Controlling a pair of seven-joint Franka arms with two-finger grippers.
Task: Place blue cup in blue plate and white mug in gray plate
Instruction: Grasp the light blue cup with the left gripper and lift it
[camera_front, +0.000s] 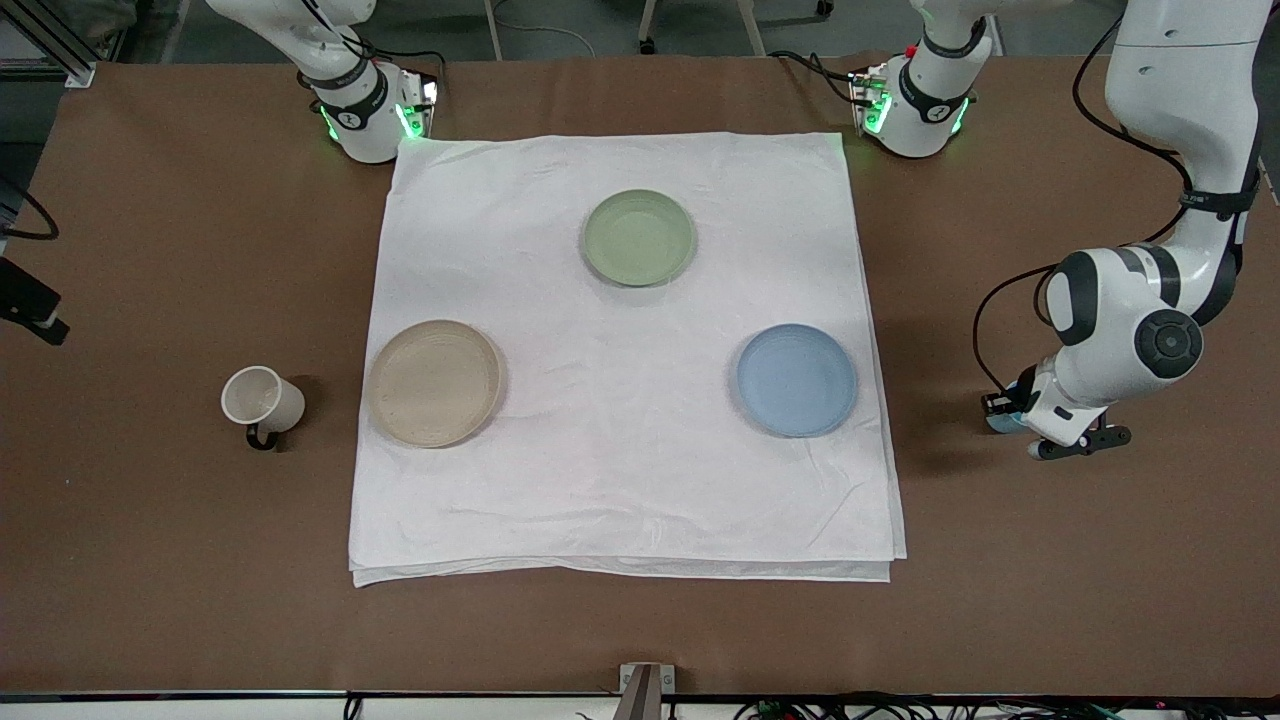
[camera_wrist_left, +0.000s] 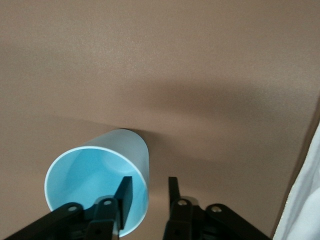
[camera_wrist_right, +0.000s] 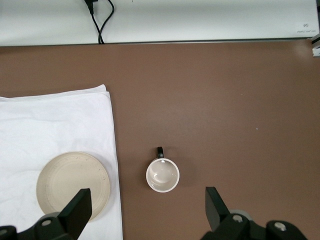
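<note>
The blue cup (camera_wrist_left: 95, 175) stands on the bare brown table toward the left arm's end, beside the cloth's edge; in the front view only a sliver of the cup (camera_front: 1002, 422) shows under the hand. My left gripper (camera_wrist_left: 148, 192) is low at the cup, closing, with one finger inside it and one outside, straddling its wall; it also shows in the front view (camera_front: 1005, 408). The blue plate (camera_front: 797, 380) lies empty on the cloth. The white mug (camera_front: 262, 400) stands upright beside the gray plate (camera_front: 435, 383). My right gripper (camera_wrist_right: 147, 207) is wide open, high over the mug (camera_wrist_right: 162, 175).
A white cloth (camera_front: 620, 470) covers the table's middle. A pale green plate (camera_front: 639, 237) lies on it near the robots' bases. The mug's dark handle (camera_front: 262, 438) points toward the front camera. Bare brown table lies around the cloth.
</note>
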